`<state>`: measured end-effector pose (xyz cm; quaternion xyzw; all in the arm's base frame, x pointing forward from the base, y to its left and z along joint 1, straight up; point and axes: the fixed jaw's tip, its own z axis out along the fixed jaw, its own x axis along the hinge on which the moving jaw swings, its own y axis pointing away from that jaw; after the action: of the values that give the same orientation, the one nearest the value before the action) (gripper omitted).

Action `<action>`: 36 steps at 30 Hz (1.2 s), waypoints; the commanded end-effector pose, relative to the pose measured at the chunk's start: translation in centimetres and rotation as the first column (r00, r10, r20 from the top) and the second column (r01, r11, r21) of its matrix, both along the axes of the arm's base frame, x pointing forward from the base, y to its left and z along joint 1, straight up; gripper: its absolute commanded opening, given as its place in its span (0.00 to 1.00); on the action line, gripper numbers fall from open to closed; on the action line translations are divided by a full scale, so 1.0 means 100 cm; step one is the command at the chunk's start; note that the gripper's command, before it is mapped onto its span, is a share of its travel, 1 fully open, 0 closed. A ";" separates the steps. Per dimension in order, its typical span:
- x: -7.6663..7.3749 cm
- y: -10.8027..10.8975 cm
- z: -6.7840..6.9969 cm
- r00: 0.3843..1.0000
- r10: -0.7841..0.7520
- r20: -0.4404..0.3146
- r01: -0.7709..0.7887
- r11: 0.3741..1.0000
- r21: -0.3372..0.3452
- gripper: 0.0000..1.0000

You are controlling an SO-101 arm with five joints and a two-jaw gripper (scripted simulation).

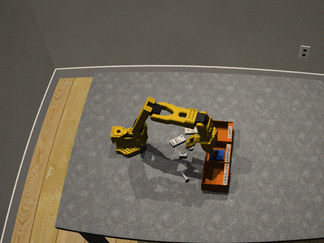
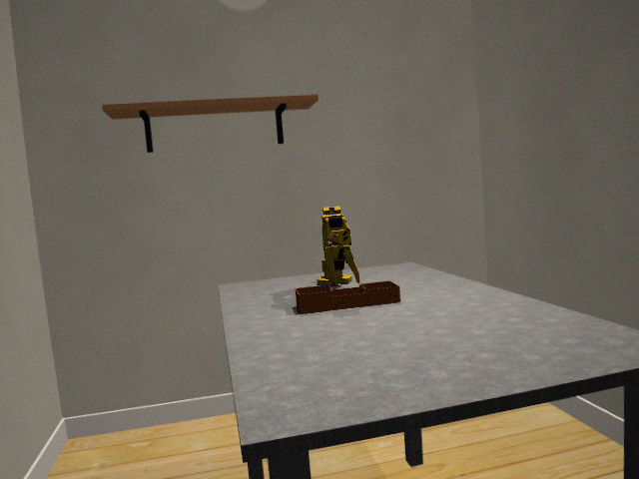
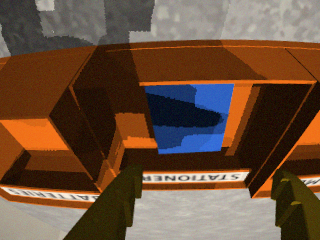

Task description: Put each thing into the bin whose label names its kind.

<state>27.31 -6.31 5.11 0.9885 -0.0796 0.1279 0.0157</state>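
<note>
Top view, clock read about the stationery bin (image 1: 219, 147) (image 2: 345, 298) (image 3: 175, 65) with 12 at the picture's upper edge. The blue pad (image 1: 219, 154) (image 3: 215, 95) lay inside that bin, on its floor as far as could be judged; the sorting of it was taken as done, if it was stationery. The end effector (image 1: 200, 150) (image 2: 346, 283) (image 3: 207, 172) was partly open and held nothing, its fingers apart above the bin, the pad free of them. The games bin (image 1: 221, 133) (image 2: 381, 293) (image 3: 310, 155) stood at 1 o'clock and the batteries bin (image 1: 214, 186) (image 2: 314, 300) (image 3: 30, 135) near 6 to 7; nothing was seen in the visible part of either. Left on the surface (image 1: 269, 148) (image 2: 412, 350) (image 3: 200, 215): one domino (image 1: 177, 140) at 10 o'clock and a second domino (image 1: 191, 130) at 11, partly hidden, both judged due in games. A small grey block (image 1: 183, 155) lay at 9, perhaps a sharpener and so stationery; a bolt-like piece (image 1: 185, 176) at 8 probably matched no label. A pale piece (image 1: 190, 148) between 9 and 10 was too hidden to name. Estimate: early stage, dominoes outstanding.
</note>
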 end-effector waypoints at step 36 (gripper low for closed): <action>0.001 -0.002 0.034 0.997 -0.007 0.074 0.008 1.000 -0.014 0.32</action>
<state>26.94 -6.24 6.65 0.9884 -0.0796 0.1282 0.0158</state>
